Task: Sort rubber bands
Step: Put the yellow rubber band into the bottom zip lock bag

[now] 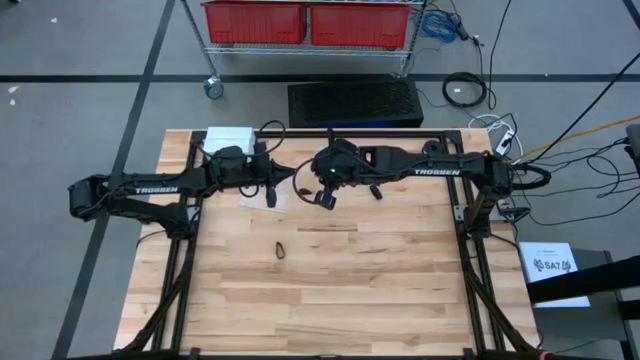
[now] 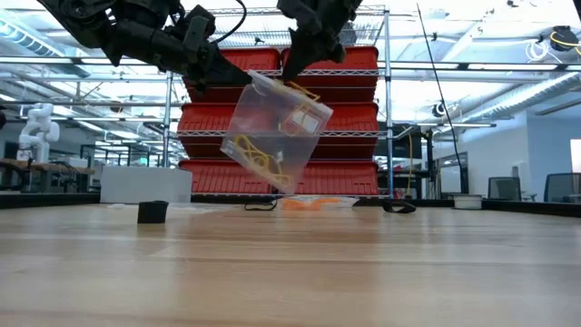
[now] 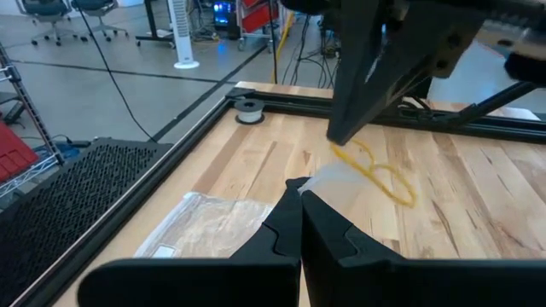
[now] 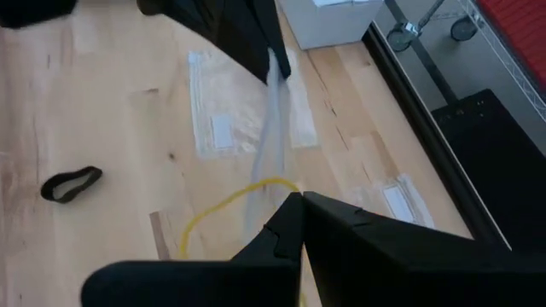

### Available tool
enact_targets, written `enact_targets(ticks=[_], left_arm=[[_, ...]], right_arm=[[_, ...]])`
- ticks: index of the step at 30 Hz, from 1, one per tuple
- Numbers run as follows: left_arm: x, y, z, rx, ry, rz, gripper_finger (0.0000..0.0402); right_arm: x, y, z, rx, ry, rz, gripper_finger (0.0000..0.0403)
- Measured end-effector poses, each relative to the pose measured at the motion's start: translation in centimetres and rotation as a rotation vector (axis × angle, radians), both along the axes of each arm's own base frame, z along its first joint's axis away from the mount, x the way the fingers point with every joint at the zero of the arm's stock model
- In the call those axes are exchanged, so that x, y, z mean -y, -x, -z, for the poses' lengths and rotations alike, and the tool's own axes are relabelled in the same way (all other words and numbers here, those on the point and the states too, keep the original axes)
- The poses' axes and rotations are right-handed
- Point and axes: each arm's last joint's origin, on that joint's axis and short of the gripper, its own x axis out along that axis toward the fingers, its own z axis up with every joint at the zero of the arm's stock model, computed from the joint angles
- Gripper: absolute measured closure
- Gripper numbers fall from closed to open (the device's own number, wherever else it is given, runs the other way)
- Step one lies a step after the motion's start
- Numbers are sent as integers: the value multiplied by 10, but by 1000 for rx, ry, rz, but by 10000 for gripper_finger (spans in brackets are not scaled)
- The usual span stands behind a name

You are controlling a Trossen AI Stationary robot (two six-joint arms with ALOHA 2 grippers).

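A clear plastic bag [image 2: 272, 132] hangs in the air between both grippers, above the far middle of the table. Tan-yellow rubber bands [image 2: 257, 156] sit inside it. My left gripper [image 2: 227, 74] is shut on the bag's left upper corner. My right gripper [image 2: 295, 77] is shut on a yellow rubber band. One black rubber band [image 1: 281, 250] lies flat on the table nearer the front, also seen in the right wrist view [image 4: 71, 183]. My left gripper pinches the bag's upper corner [image 3: 320, 181] between its two shut fingers, slanting down from the table's left side. The bag is lifted clear and hangs tilted below. My right gripper pinches a yellow rubber band [image 4: 266, 192] between its two shut fingers, coming from above and the right. The bag hangs clear of the table, with the yellow bands [image 4: 226, 209] sagging toward its lower end.
Two more clear bags lie flat on the table below the grippers [image 4: 230, 119] and toward the far edge [image 4: 397, 200]. A white box [image 1: 230, 137] stands at the far left corner. Orange bands [image 2: 309, 203] lie on the far table. The black frame rail [image 1: 350, 133] borders the far edge.
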Motion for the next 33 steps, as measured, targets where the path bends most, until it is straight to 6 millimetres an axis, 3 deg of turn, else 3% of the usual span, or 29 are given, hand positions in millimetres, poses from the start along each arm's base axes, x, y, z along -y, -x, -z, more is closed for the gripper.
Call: enact_targets(ticks=[28,33], left_arm=[[0,0,0,0,1,0,402],[0,0,0,1,0,0,402]], right_arm=[[-8,-4,1,28,-19,0,403],[-6,-12,12,12,-32,-13,403]])
